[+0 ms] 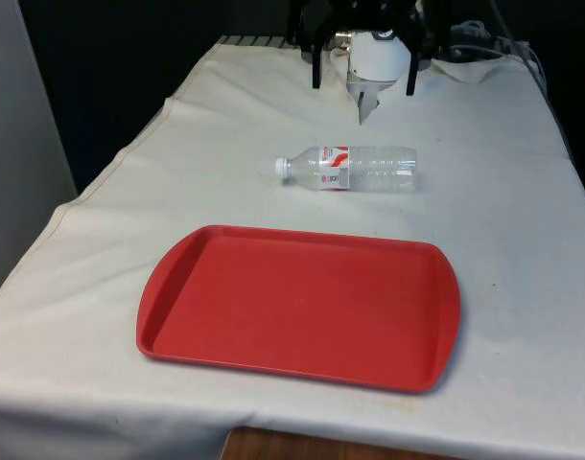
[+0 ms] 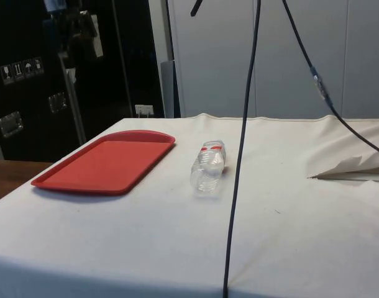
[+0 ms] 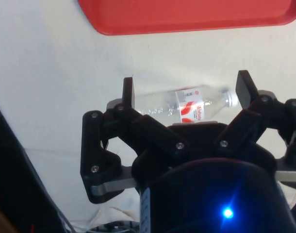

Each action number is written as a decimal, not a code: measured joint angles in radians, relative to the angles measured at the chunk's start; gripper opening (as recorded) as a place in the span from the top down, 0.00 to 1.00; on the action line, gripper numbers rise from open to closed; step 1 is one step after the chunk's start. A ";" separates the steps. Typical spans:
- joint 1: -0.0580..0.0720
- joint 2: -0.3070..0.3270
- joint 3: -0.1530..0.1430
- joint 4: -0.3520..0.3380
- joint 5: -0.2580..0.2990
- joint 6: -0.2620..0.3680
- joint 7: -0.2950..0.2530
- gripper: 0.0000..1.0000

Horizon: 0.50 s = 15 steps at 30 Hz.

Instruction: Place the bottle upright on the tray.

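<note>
A clear plastic bottle point(image 1: 349, 169) with a red-and-white label and white cap lies on its side on the white cloth, cap toward the front view's left. It also lies just right of the tray in the side view, bottle point(image 2: 208, 167). The red tray point(image 1: 302, 305) sits flat and bare near the table's front; it is at the left in the side view, tray point(image 2: 105, 162). My gripper point(image 1: 362, 72) hangs high over the table's far end, behind the bottle and apart from it. In the wrist view the gripper point(image 3: 187, 90) is open, with the bottle point(image 3: 187, 106) far below between its fingers.
A black cable point(image 2: 240, 149) hangs down in front of the side camera. A crumpled fold of cloth point(image 2: 354, 169) lies at the side view's right. A wooden edge point(image 1: 302, 447) shows under the table's front.
</note>
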 measured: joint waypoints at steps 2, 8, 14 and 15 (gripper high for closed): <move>0.001 0.000 0.000 -0.014 -0.005 0.018 0.002 0.00; 0.007 0.000 0.000 -0.044 -0.019 0.051 0.008 0.00; 0.011 0.000 0.000 -0.084 -0.028 0.095 0.015 0.00; 0.012 0.000 0.000 -0.090 -0.030 0.102 0.016 0.00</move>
